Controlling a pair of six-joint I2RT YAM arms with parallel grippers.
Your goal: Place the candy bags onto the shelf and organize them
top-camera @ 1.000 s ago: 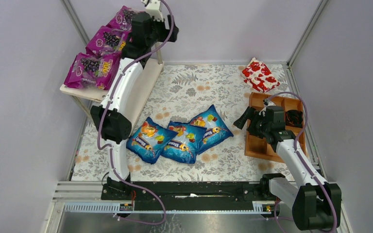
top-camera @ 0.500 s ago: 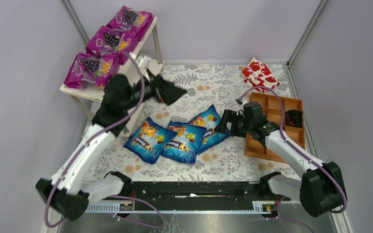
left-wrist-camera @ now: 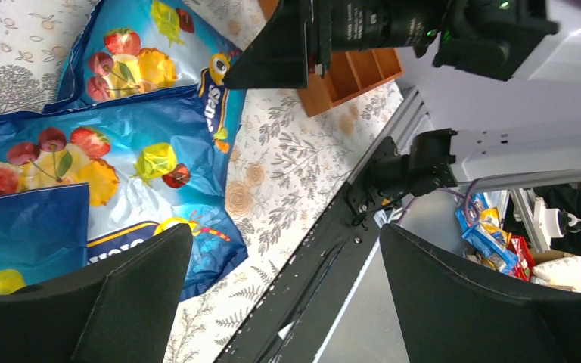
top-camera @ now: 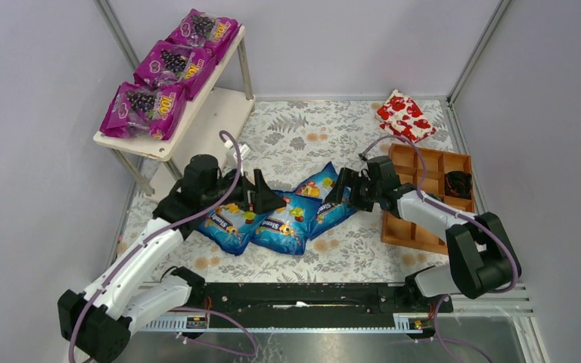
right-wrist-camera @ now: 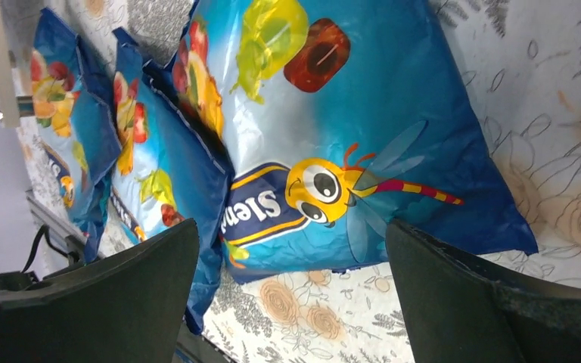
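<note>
The shelf [top-camera: 145,144] stands in the far left corner, tight against the left wall. Three purple candy bags [top-camera: 175,64] lie in a row along its top board. Its lower board is bare, and its front leg comes down just beside the left arm. The left claw [top-camera: 261,198] hangs wide open over the left and middle blue bags, holding nothing. It points across the three blue candy bags [top-camera: 281,225], which lie overlapping in a row mid-desk. Behind them the flowered cloth is open up to the back wall. The right claw [top-camera: 340,198] is spread just as wide and empty, with the rightmost blue bag between its fingers; whether it touches is unclear. The brown tray [top-camera: 387,221] sits just right of that bag along the right wall, under the right arm. A red-and-white package [top-camera: 405,117] lies behind the tray in the far right corner.
</note>
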